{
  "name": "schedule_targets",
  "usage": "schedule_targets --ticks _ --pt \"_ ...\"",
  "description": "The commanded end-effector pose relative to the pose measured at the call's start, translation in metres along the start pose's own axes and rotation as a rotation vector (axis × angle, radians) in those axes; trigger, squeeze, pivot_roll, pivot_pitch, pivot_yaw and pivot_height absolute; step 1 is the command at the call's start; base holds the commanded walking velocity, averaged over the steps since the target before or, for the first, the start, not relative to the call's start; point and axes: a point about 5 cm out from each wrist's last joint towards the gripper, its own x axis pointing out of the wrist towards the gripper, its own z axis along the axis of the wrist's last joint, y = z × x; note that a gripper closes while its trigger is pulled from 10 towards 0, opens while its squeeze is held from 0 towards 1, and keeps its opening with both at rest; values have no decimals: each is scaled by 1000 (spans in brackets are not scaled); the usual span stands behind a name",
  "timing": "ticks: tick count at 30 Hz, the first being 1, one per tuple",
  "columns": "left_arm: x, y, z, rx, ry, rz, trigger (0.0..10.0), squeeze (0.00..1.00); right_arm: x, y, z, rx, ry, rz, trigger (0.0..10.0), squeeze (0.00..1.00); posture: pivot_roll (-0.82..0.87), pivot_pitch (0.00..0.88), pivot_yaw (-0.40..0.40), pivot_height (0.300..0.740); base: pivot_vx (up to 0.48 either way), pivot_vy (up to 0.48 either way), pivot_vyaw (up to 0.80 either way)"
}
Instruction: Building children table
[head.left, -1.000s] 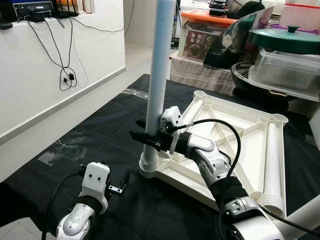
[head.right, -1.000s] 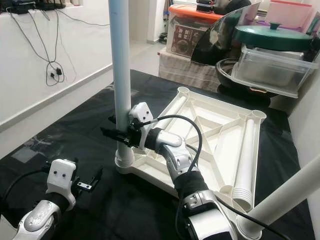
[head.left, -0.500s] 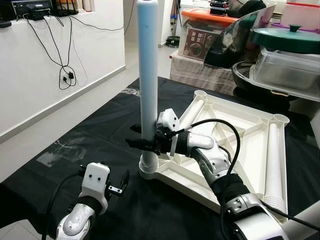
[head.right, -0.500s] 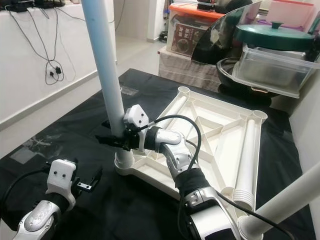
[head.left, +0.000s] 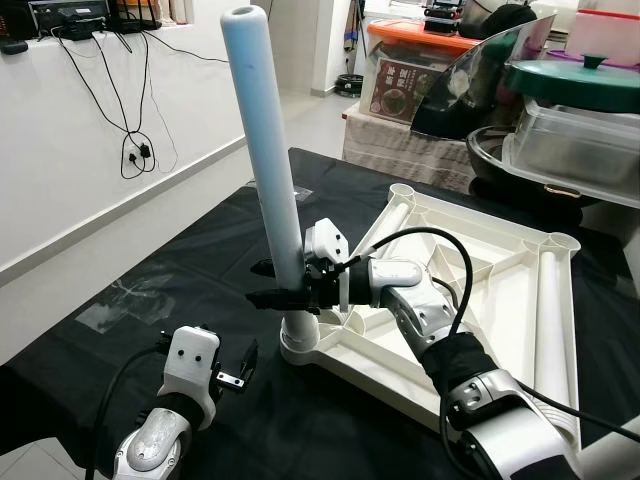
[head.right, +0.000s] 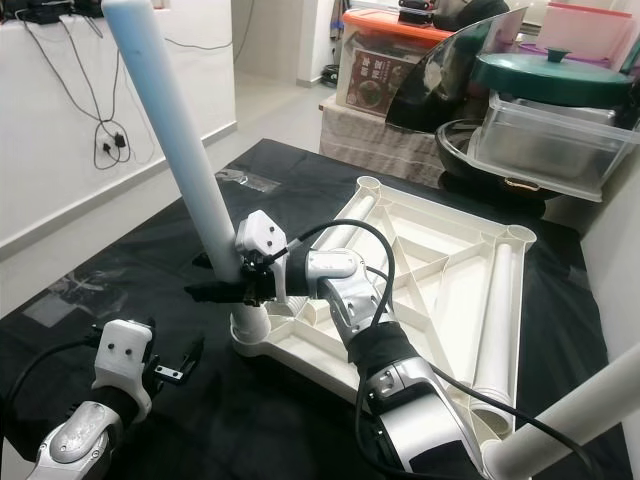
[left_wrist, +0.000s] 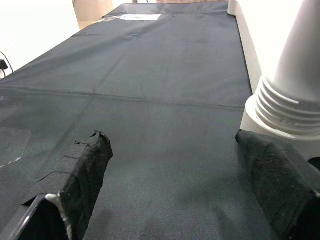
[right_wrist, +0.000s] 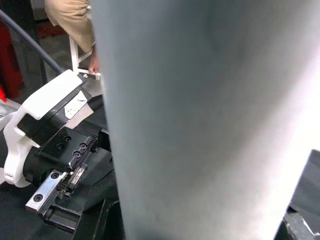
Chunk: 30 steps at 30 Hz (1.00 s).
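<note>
While the upturned white tabletop (head.left: 500, 270) lies on a black cloth (head.left: 180, 260), the right gripper (head.left: 285, 285) pinches a table leg (head.left: 268, 160) leaning left in its corner socket; the left gripper (left_wrist: 175, 165), fingers spread, hovers nearby.

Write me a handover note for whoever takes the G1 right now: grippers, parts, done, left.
Right gripper: shut on the table leg near its base; the leg leans to the robot's left in the near corner socket of the upturned tabletop.
Left gripper: open, low over the black cloth beside that socket, holding nothing.
Two other legs lie loose along the tabletop's left and right edges.
Done: leg started in the socket.
Left: straighten and seat it, fit the two loose legs.
</note>
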Motion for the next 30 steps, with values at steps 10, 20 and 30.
schedule_targets --ticks 10,20,30 --pt "1 -4 -2 -4 3 -5 10000 0 -2 4 -19 98 75 56 10000 0 105 0 -111 740 0 0 0" --pt "1 -4 -3 -3 5 -10 10000 0 1 1 -9 52 108 91 10000 0 105 0 -109 740 0 0 0" --pt "1 -6 -4 -8 6 -7 10000 0 5 -1 -12 42 172 64 10000 0 104 0 -113 740 0 0 0"
